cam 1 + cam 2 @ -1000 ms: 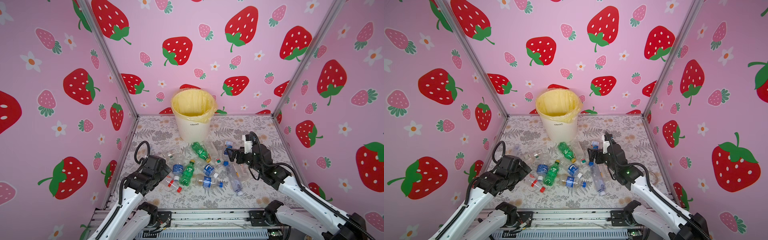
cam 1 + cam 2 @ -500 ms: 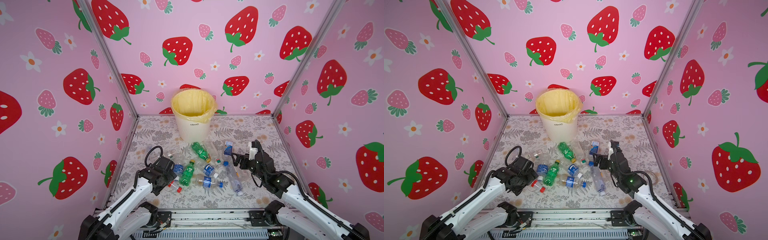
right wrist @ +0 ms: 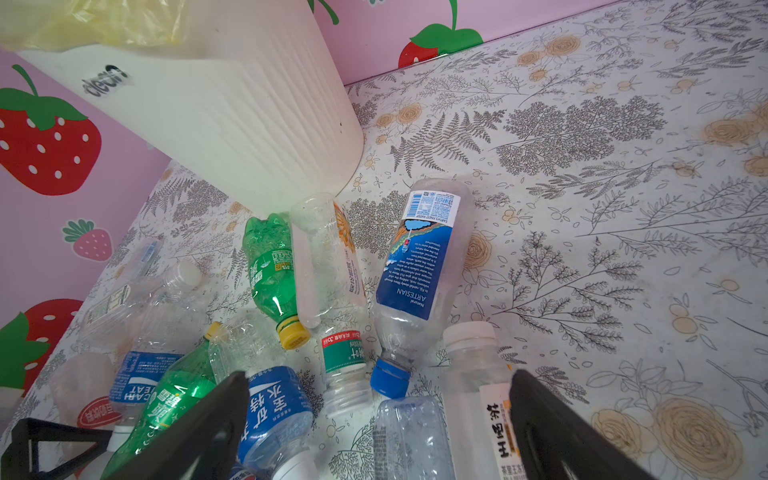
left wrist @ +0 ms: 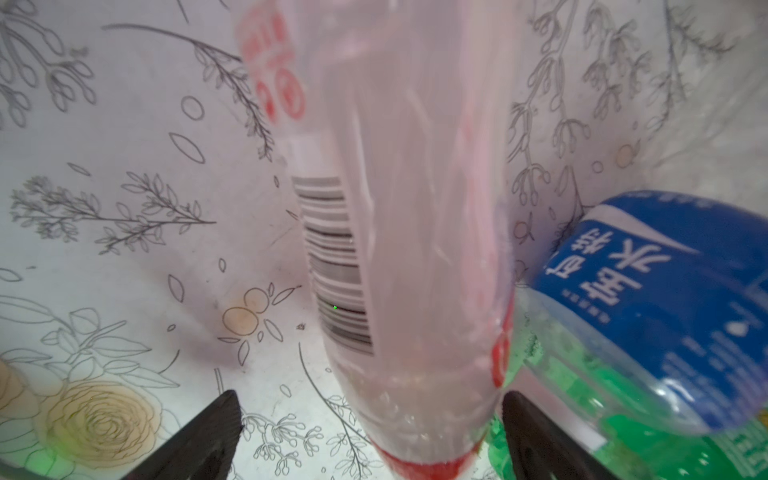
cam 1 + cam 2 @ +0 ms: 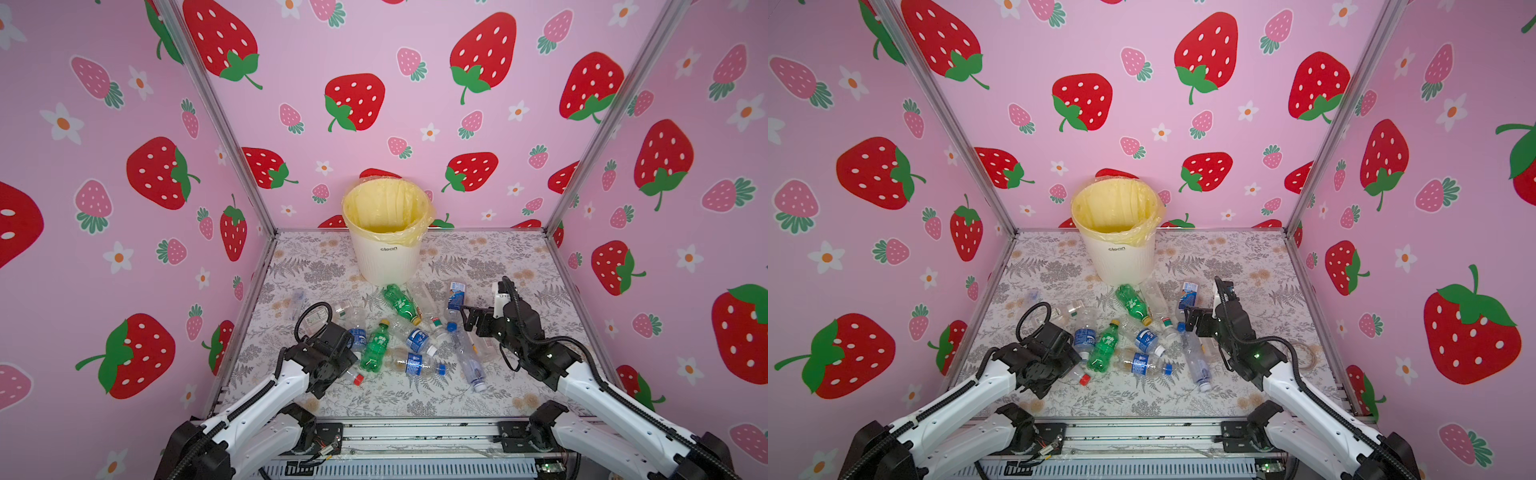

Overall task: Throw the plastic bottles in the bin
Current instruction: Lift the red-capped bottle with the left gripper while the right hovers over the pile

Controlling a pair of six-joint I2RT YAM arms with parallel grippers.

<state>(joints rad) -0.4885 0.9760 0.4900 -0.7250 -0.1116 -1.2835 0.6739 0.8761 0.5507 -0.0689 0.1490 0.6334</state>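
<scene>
In both top views the plastic bottles [image 5: 415,363] lie scattered on the table [image 5: 498,257] just before the bin [image 5: 384,253]. In the left wrist view the left gripper [image 4: 370,411] gapes wide astride a red-capped bottle [image 4: 407,249], not clamped on it. In the right wrist view the right gripper [image 3: 378,380] spreads wide above the bottles, empty.

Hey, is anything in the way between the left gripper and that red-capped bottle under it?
Nothing visible. The left gripper has its open jaws on either side of the red-capped bottle; a blue-labelled bottle lies close alongside, outside the jaws.
</scene>
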